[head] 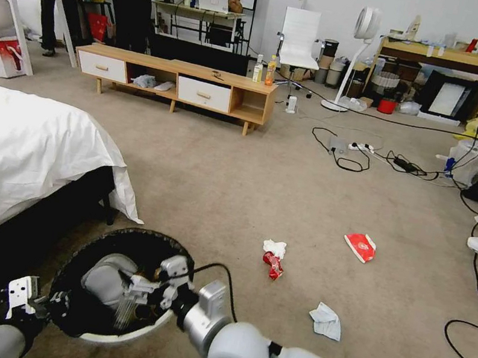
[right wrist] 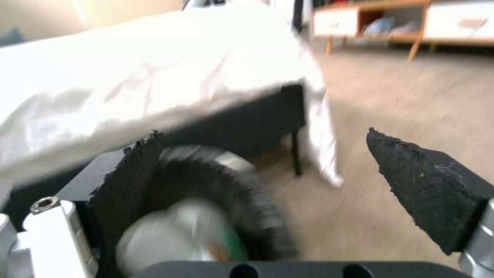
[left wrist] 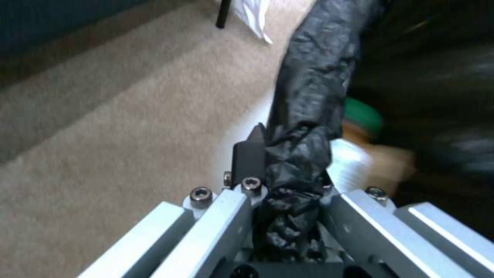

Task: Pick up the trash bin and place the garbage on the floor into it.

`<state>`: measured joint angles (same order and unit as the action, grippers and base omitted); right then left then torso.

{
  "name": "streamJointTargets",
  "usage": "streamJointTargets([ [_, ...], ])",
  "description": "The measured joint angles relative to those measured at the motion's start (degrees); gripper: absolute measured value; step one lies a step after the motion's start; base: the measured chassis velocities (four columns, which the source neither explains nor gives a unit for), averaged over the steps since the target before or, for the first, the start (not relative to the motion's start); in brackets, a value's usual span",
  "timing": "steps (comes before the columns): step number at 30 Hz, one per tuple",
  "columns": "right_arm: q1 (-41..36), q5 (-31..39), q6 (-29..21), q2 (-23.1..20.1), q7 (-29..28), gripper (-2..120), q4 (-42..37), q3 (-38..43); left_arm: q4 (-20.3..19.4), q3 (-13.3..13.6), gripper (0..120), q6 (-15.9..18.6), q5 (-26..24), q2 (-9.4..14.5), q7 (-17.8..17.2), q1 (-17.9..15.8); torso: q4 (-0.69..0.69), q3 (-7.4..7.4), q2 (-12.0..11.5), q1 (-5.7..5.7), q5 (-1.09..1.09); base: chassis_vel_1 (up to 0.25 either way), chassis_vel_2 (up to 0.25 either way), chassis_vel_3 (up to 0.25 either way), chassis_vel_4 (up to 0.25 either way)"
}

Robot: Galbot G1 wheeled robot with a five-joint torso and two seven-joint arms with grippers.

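Right claw: the right gripper (head: 137,291) hangs over the mouth of the round white plastic trash bin with a crinkled black bag (head: 102,336), with its black pads (right wrist: 427,185) spread wide and nothing between them.
Left claw: the left gripper (left wrist: 280,166) is clamped on the bin's bagged rim, at its left side.
Inside the bin: a clear bottle with a green cap (right wrist: 180,235) and something brown.
Bin's place: beside the bed with a white sheet (head: 11,153).
On the carpet: a crushed red can (head: 273,265) touching a white tissue (head: 274,247), another tissue (head: 326,322), and a flat red packet (head: 360,246), all well apart from the bin.
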<state>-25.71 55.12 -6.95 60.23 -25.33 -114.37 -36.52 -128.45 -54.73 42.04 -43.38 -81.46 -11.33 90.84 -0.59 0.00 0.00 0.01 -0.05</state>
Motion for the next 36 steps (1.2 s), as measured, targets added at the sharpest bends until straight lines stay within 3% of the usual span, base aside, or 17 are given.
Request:
streamJointTargets([
  [1,0.19,0.34,-0.06,-0.10,0.06,100,-0.77,0.92,0.01,0.01,1,0.00,-0.04,0.02,0.01,-0.03,-0.12,-0.01,0.00,0.00,-0.01,0.000,0.000,0.000,0.000],
  [3,0.41,0.91,-0.21,-0.15,0.05,100,-1.43,2.15,0.01,-0.11,1,-0.03,0.11,0.02,-0.27,-0.04,-0.05,0.00,0.00,0.00,0.09,0.000,0.000,0.000,0.000],
  [8,0.50,1.80,-0.54,0.69,-0.05,100,-2.25,3.82,0.04,0.14,1,0.00,0.19,-0.25,-0.14,0.01,-0.03,0.00,0.00,0.00,0.06,0.000,0.000,0.000,0.000],
  [23,-0.38,1.96,-0.28,1.48,0.23,100,-2.36,3.79,-0.34,0.13,1,0.02,0.30,-0.40,0.05,0.38,-0.05,0.00,0.00,0.00,0.05,0.000,0.000,0.000,0.000],
  [32,-1.10,3.57,3.64,0.40,4.08,100,-5.62,10.03,0.04,0.43,1,0.06,0.68,-0.56,0.09,0.31,-0.04,0.00,0.00,0.00,0.06,0.000,0.000,0.000,0.000],
  [36,-2.88,2.77,5.64,-2.41,7.11,100,-7.52,16.55,-0.04,0.29,1,0.10,0.63,-0.60,0.13,0.32,-0.05,0.00,0.00,0.00,0.06,0.000,0.000,0.000,0.000],
])
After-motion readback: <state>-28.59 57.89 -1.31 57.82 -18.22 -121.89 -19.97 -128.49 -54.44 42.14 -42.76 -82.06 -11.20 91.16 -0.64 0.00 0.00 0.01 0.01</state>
